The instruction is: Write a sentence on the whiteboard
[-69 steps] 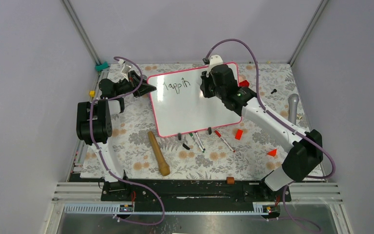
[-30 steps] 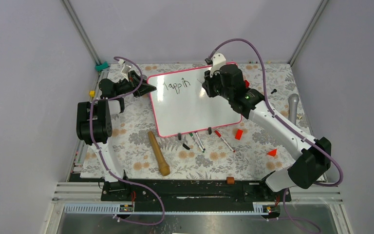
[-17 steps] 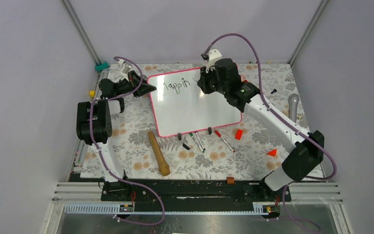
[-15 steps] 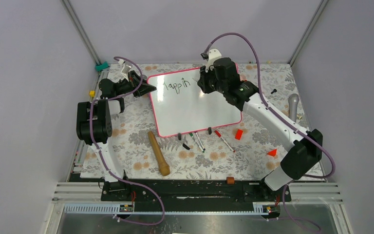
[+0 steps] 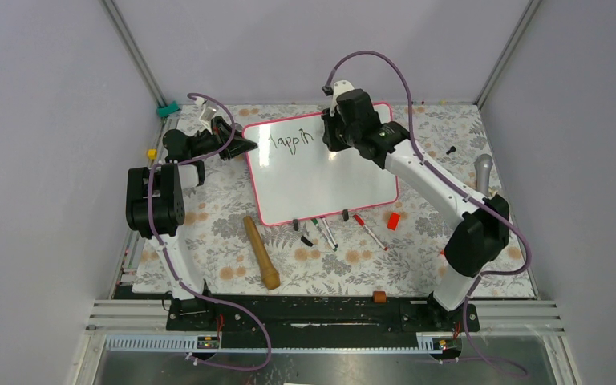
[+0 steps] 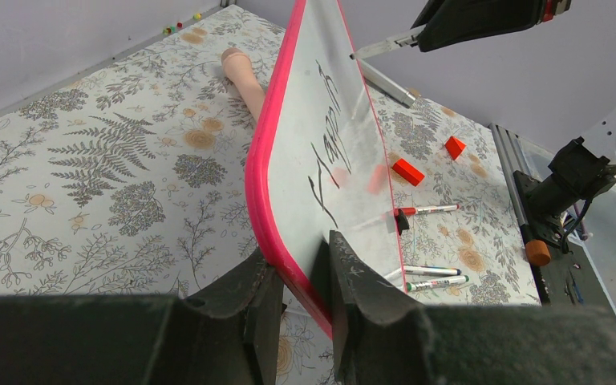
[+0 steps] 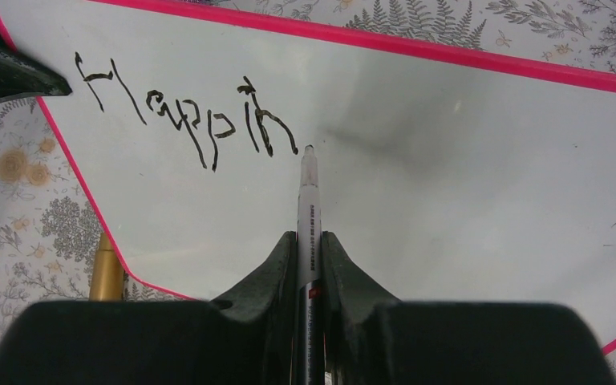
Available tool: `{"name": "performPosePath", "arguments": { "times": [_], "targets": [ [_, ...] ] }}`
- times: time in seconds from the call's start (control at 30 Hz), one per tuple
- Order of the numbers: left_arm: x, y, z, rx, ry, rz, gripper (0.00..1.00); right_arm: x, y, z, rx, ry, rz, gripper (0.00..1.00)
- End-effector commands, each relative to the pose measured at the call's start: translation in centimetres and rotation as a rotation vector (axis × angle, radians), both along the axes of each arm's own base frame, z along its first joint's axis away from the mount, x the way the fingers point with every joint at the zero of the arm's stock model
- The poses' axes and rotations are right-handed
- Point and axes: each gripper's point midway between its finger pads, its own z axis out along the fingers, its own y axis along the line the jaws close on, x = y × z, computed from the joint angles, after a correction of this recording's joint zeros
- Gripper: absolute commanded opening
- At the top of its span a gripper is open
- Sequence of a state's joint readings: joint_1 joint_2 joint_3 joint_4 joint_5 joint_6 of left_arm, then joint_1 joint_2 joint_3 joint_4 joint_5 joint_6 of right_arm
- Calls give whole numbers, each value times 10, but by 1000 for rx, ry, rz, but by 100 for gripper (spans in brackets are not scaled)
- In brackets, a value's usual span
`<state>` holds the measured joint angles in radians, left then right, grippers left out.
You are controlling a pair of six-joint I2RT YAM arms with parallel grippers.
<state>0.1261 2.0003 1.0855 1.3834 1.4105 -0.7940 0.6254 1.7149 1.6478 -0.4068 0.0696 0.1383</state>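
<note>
Writing stands at "Happin" on the whiteboard

The whiteboard (image 5: 321, 172) lies angled across the far middle of the floral tabletop (image 5: 208, 224), and the sentence (image 5: 290, 139) is just a scribble near its far edge from overhead. The right wrist camera spells it out: "Happin", one line of black strokes. There the right claw (image 7: 309, 241) is clamped on a slim marker (image 7: 308, 192), its tip right beside the last letter; contact is hard to call. The left wrist view shows the left claw (image 6: 301, 269) pinching the board's pink frame, one finger on each face, with the writing running away edge-on. The overhead shows a wooden pin (image 5: 261, 252) near the board's near-left corner; loose markers (image 5: 369, 231) and a red block (image 5: 393, 220) show too.
</note>
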Motion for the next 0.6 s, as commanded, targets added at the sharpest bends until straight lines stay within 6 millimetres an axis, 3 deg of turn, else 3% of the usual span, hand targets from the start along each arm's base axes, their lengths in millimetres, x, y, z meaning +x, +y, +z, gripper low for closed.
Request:
{"name": "performPosePath", "arguments": {
  "times": [0.0,0.57],
  "targets": [
    [-38,-4,-30,140,-168,-226,0,9,0,17,-4,-30,-32,0],
    [-39,-4,-30,140,-172,-225,0,12,6,9,-24,-8,-14,0]
  ]
}}
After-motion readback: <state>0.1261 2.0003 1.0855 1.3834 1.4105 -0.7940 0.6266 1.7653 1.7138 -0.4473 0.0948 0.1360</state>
